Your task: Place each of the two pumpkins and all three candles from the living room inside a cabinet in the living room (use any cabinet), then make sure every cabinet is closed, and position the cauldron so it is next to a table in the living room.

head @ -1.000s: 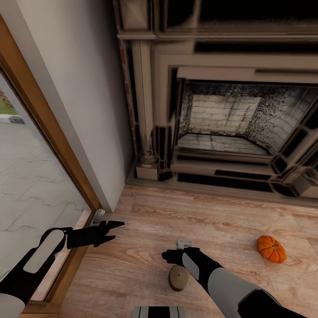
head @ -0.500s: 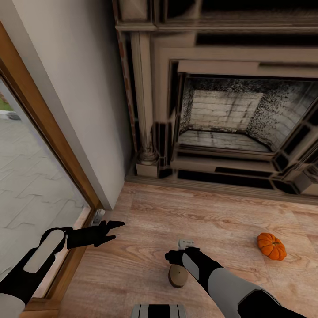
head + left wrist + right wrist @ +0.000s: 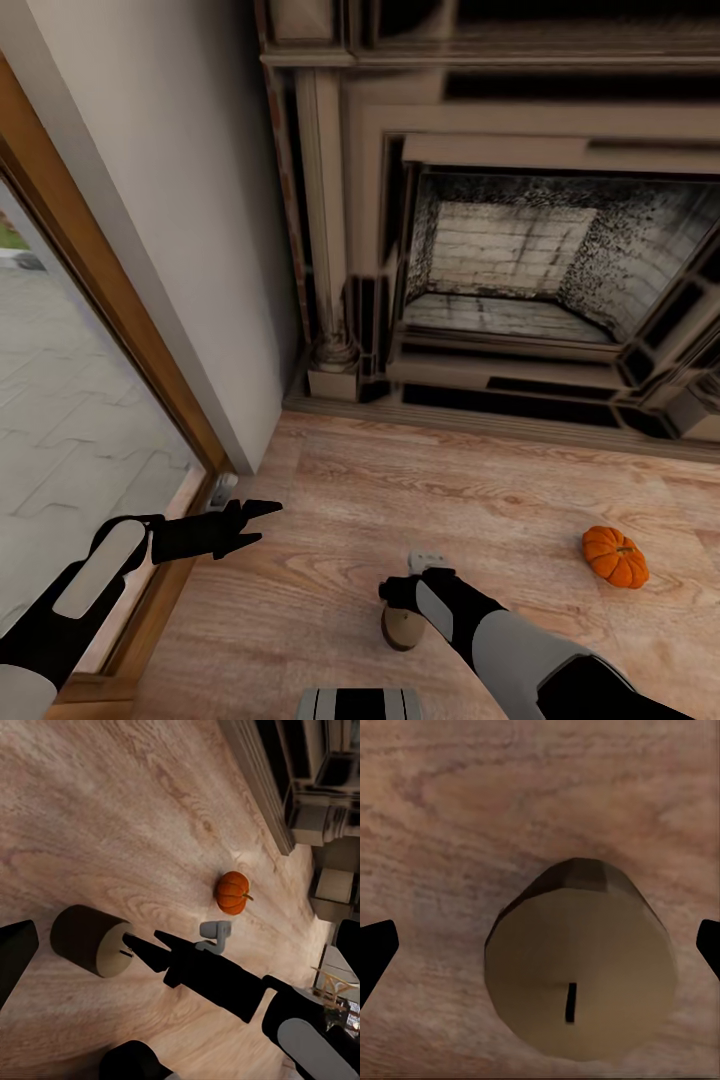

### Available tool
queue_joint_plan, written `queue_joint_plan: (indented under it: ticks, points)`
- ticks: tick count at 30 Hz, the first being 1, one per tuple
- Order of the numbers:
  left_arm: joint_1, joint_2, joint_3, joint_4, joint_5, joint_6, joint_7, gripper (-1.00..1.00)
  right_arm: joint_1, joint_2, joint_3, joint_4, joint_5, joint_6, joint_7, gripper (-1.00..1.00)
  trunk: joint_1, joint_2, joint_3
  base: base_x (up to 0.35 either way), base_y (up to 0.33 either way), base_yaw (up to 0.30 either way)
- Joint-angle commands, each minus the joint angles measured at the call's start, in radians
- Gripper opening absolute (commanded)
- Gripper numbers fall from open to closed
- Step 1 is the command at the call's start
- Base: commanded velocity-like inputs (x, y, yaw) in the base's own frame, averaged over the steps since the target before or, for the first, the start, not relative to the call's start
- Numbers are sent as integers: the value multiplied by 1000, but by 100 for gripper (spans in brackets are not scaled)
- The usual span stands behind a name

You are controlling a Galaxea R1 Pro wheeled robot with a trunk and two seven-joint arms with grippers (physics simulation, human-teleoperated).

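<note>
A tan candle (image 3: 402,630) with a dark wick stands upright on the wooden floor. My right gripper (image 3: 397,598) hangs straight over it, open. In the right wrist view its two dark fingertips (image 3: 376,951) flank the candle (image 3: 581,967) with clear gaps on both sides. An orange pumpkin (image 3: 615,557) lies on the floor off to the right, in front of the fireplace. My left gripper (image 3: 250,522) hovers open and empty by the glass door frame. The left wrist view takes in the candle (image 3: 91,940), the pumpkin (image 3: 232,892) and the right arm reaching over.
A stone fireplace (image 3: 510,270) with a raised hearth spans the far side. A white wall (image 3: 180,220) and a wood-framed glass door (image 3: 100,400) close off the left. Open wooden floor (image 3: 480,500) lies between the candle and the pumpkin.
My right gripper has sunk a little toward the candle and now covers more of its top. The left arm and the pumpkin have stayed put.
</note>
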Motion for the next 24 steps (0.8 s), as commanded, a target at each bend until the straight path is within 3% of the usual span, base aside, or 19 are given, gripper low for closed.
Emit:
queue_joint_plan:
  ticks: [1, 7, 16, 21, 24]
  points:
    - [-1, 1, -1, 0, -8, 1, -10, 100, 0, 0, 5, -1, -8, 4, -7, 100, 0, -1, -5, 0, 0, 0]
    - [-1, 1, -1, 0, -8, 1, -10, 100, 0, 0, 5, 1, -7, 0, -7, 100, 3, -2, -28, 0, 0, 0]
    - [-1, 1, -1, 0, -8, 1, -10, 100, 0, 0, 5, 2, -5, -37, -7, 100, 3, -2, -28, 0, 0, 0]
    - [-1, 0, -1, 0, -8, 1, -10, 100, 0, 0, 5, 27, -5, -80, -7, 100, 5, -3, -47, 0, 0, 0]
    - [-1, 1, -1, 0, -8, 2, -10, 100, 0, 0, 5, 40, -4, -89, -7, 100, 5, -3, -47, 0, 0, 0]
